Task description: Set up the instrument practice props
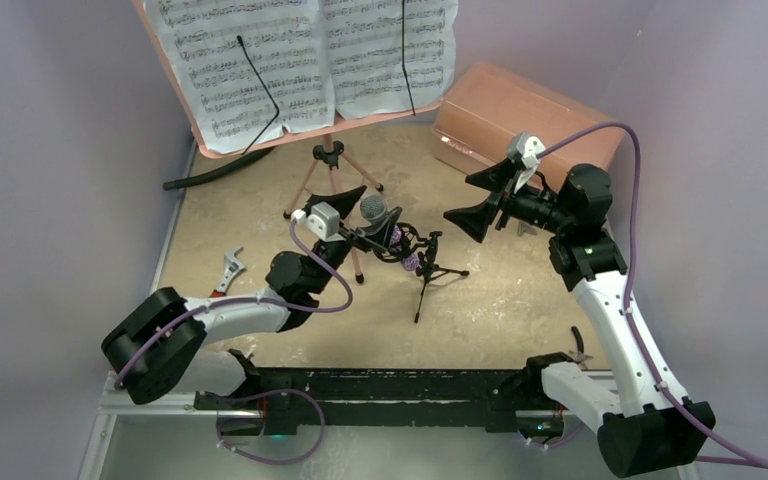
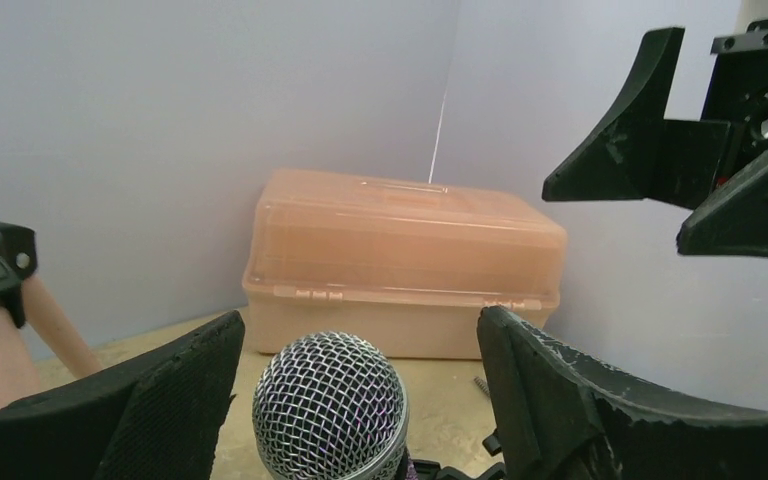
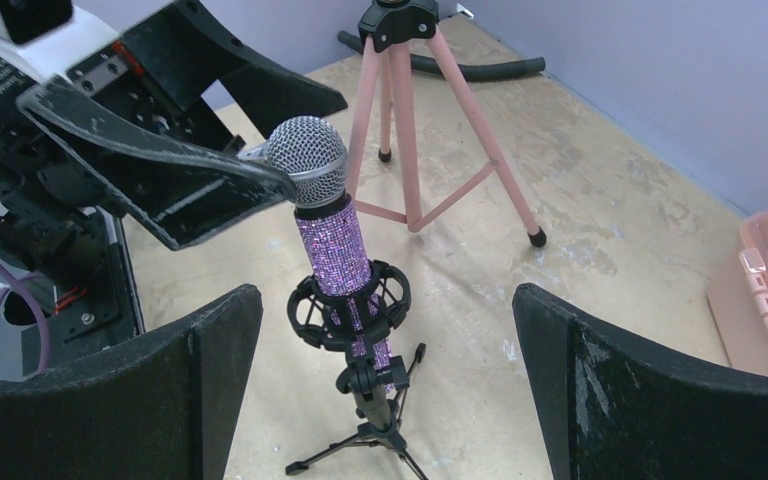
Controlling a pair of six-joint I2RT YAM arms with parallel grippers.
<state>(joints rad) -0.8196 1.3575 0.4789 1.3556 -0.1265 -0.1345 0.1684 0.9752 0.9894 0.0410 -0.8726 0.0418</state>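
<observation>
The microphone (image 3: 325, 240) is seated in its stand (image 3: 370, 400) for practice. At 9 o'clock the left hand (image 2: 360, 328) is held open; the right hand (image 3: 385, 295) is open too.

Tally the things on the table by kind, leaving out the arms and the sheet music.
Stands: 2 (music stand, mic stand)
Microphone: 1
Box: 1
Wrench: 1
Hose: 1
Total: 6
One small dark item near the right edge is too unclear to count.

Music notation printed on white sheet-music pages (image 1: 200, 70), no words legible
</observation>
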